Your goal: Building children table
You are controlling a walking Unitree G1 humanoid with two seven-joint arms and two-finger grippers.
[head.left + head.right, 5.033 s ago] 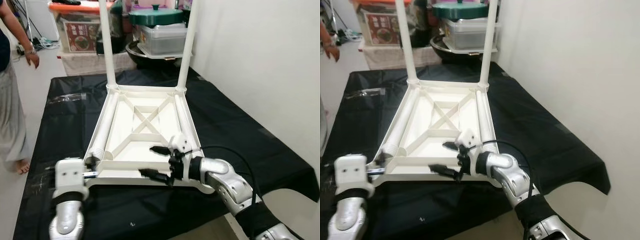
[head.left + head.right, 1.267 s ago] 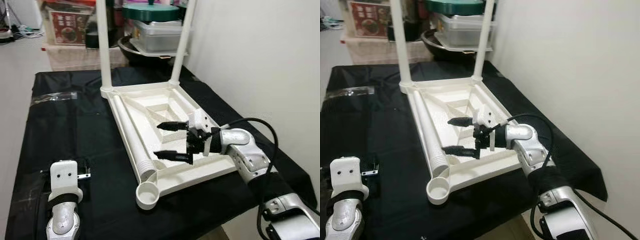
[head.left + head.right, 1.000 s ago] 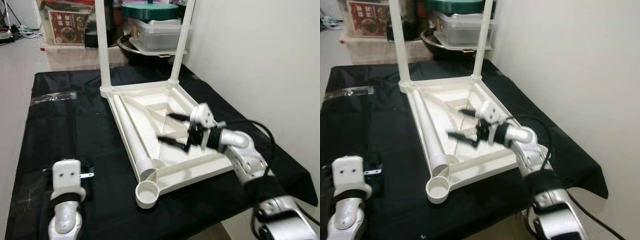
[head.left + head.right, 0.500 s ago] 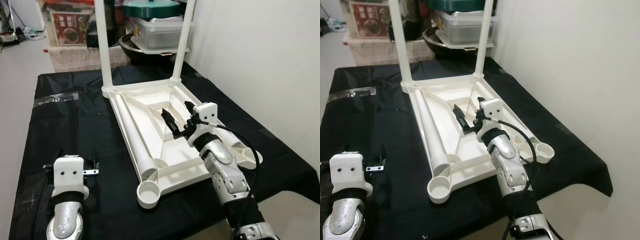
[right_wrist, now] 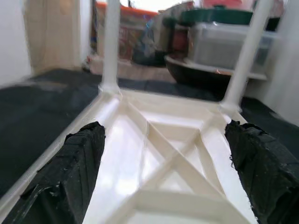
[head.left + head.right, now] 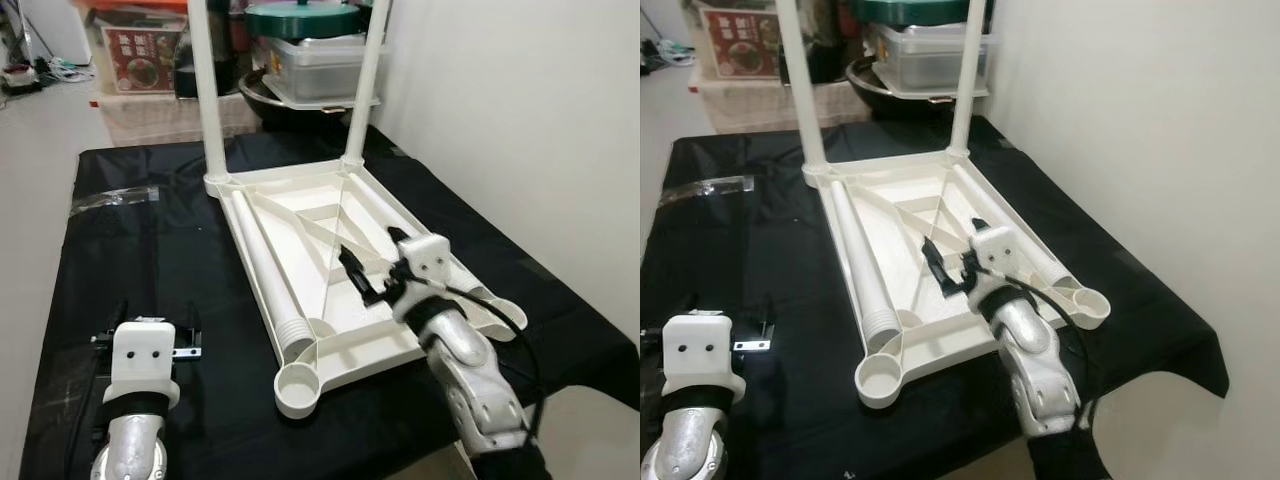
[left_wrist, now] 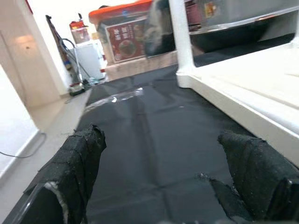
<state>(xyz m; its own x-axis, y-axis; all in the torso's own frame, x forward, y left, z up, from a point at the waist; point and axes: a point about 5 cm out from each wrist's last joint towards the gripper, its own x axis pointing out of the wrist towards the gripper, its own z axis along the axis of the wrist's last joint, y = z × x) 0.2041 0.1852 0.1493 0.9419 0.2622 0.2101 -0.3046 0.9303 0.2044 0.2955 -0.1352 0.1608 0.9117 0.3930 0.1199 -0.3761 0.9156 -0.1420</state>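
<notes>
Black tablecloth [image 6: 150, 250], upturned white table [image 6: 330, 260] — right end effector [image 6: 362, 277] spread, empty, over its underside

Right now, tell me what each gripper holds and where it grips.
Nothing. The right gripper hovers open over the upturned white table; the left gripper is open above the black cloth.

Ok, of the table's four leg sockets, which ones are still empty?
The two near corner sockets, the near-left one and the near-right one, are open cups. The two far corners already hold upright legs; two more legs lie loose in the tabletop.
</notes>
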